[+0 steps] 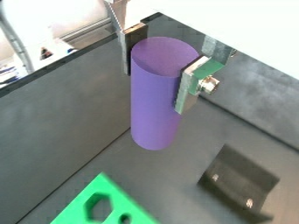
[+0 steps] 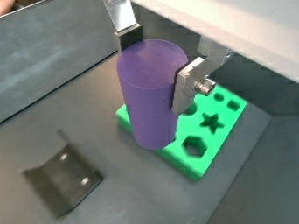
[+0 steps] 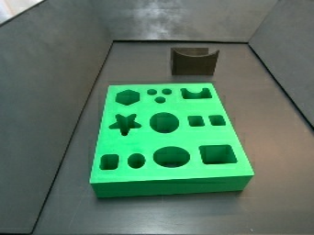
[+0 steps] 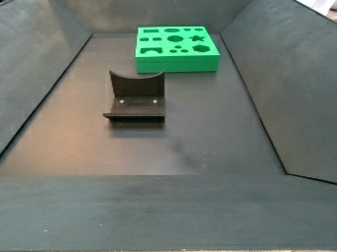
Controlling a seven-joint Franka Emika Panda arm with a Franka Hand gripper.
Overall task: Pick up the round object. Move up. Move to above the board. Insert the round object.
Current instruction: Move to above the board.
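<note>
You are holding the round object (image 1: 156,94) clamped in the gripper (image 1: 160,66), fingers pressed against opposite sides of the purple cylinder in both wrist views; the silver finger plate (image 2: 191,80) is sitting flush against its wall. The peg is hanging upright, its lower end clear of the dark floor. Neither side view is showing the gripper or the peg, so you are judging height from the wrist cameras alone.

The board (image 3: 170,135) is lying flat on the floor, and in a wrist view its green edge (image 2: 193,124) is appearing just behind and beside the peg's lower half, so you are near it but not yet centred over a hole. The fixture (image 4: 136,96) is standing well apart from the board, open and holding nothing.

Judgement: you are working the lift-and-carry stage, with insertion not yet begun.

To do this step well:
- Keep the clamp firm; the peg is smooth and a slip would tilt it.
- Travel level, peg bottom above the board's top face, before crossing its edge.
- Aim for the mid-sized round hole (image 3: 166,121) near the board's centre, not the larger oval or the small circles.
- Line the peg's axis over that hole before descending; a tilted entry is likely to catch on the rim
</note>
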